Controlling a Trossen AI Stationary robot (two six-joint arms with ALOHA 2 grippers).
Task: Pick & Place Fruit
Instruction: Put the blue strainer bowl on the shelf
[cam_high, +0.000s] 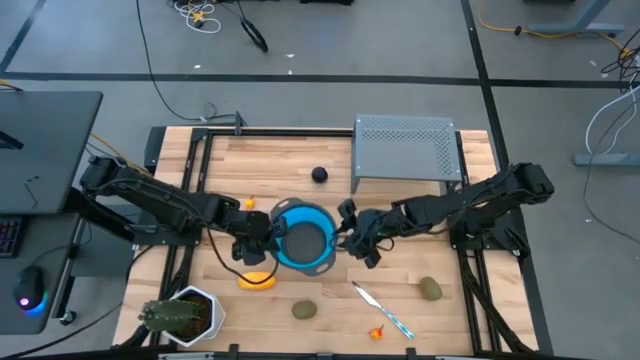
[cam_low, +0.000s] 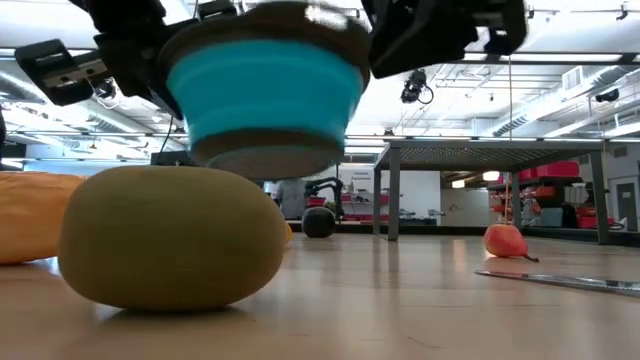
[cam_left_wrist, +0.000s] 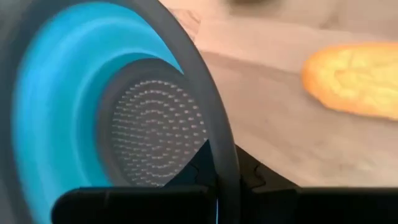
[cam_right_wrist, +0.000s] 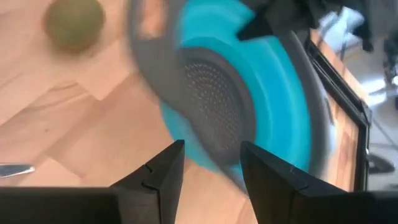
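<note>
A blue strainer bowl (cam_high: 303, 236) with a grey rim and a perforated bottom hangs above the table's middle (cam_low: 265, 85). My left gripper (cam_high: 262, 240) is shut on its left rim. My right gripper (cam_high: 352, 238) stands open at the bowl's right rim, its fingers on either side of the rim (cam_right_wrist: 221, 165). On the table lie a yellow oblong fruit (cam_high: 256, 280), two olive-brown fruits (cam_high: 304, 310) (cam_high: 430, 289), a black ball (cam_high: 319, 174) and an orange-red bit (cam_high: 377, 332). My left gripper pinches the bowl's grey rim (cam_left_wrist: 219, 177) on the bowl's left side, one finger (cam_left_wrist: 130, 200) inside the bowl and one (cam_left_wrist: 298, 200) outside. It comes slanting down from the table's left. The bowl is lifted clear of the table, its opening up. My right gripper's fingers (cam_right_wrist: 158, 171) stand around the bowl's right rim; whether they touch it I cannot tell.
A knife with a light-blue handle (cam_high: 382, 310) lies near the front edge. A spiky green plant in a white pot (cam_high: 180, 315) stands at the front left corner. A grey perforated shelf (cam_high: 404, 150) stands at the far right. A small orange bit (cam_high: 249, 203) lies beside the left arm.
</note>
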